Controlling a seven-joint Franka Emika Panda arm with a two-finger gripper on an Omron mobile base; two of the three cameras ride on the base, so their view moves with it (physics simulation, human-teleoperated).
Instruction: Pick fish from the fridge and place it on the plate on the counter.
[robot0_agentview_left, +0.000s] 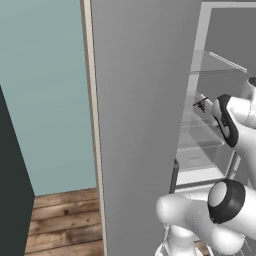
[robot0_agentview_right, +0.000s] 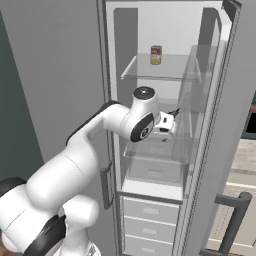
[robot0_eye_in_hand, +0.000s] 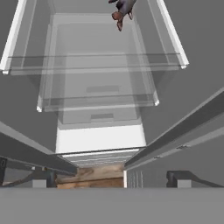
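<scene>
step: reach into tall grey fridge (robot0_agentview_right: 60, 60) | small slim dark grey fish (robot0_eye_in_hand: 123, 9) on clear glass shelf (robot0_eye_in_hand: 94, 61), ahead of pincer (robot0_agentview_right: 170, 121) | pincer wide, empty | fish likely light, stiff, slippery; grip mid-body, not tail

The fish (robot0_eye_in_hand: 121, 9) is cut off by the top edge of the hand view, so only its tail end shows. In the left base view the fridge (robot0_agentview_left: 145, 125) side wall hides most of the interior, and the arm covers the near shelves. The can (robot0_agentview_right: 156, 55) label is too small to read.
</scene>
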